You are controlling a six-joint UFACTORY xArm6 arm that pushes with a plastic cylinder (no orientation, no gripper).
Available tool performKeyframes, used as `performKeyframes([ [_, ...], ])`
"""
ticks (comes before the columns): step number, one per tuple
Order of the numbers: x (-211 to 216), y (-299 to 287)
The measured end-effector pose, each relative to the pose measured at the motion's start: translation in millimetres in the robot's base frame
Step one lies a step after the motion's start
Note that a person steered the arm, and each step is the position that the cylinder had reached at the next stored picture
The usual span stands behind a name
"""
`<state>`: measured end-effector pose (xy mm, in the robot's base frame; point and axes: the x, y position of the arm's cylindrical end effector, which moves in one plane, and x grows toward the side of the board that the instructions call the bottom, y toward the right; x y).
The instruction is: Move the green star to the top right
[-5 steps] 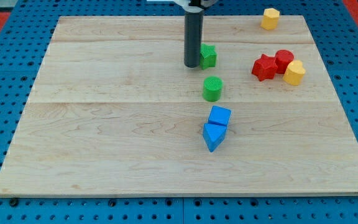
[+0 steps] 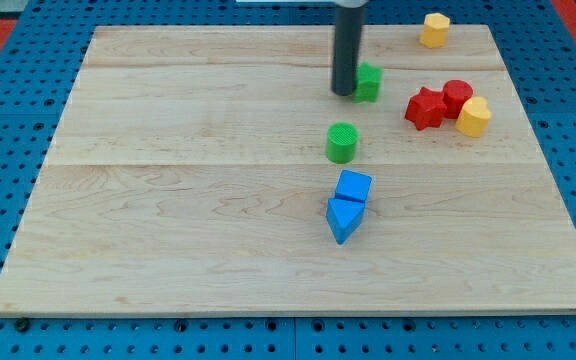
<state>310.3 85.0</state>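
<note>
The green star (image 2: 368, 82) lies on the wooden board (image 2: 168, 200), right of centre near the view's top. My tip (image 2: 344, 93) touches the star's left side. The dark rod rises straight out of the view's top and hides a little of the star's left edge.
A green cylinder (image 2: 341, 142) stands below the star. A blue cube (image 2: 353, 186) and a blue wedge (image 2: 342, 219) sit below that. A red star (image 2: 425, 108), a red cylinder (image 2: 457, 94) and a yellow block (image 2: 474, 117) cluster at the right. Another yellow block (image 2: 434, 30) lies at the top right.
My tip has moved to the right and slightly up, pushing the green star the same way. The other blocks have not moved.
</note>
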Motion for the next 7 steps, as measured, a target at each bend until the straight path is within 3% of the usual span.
performKeyframes([
  [2, -60, 27],
  [4, -46, -63],
  [5, 2, -63],
  [6, 15, -40],
  [7, -8, 10],
])
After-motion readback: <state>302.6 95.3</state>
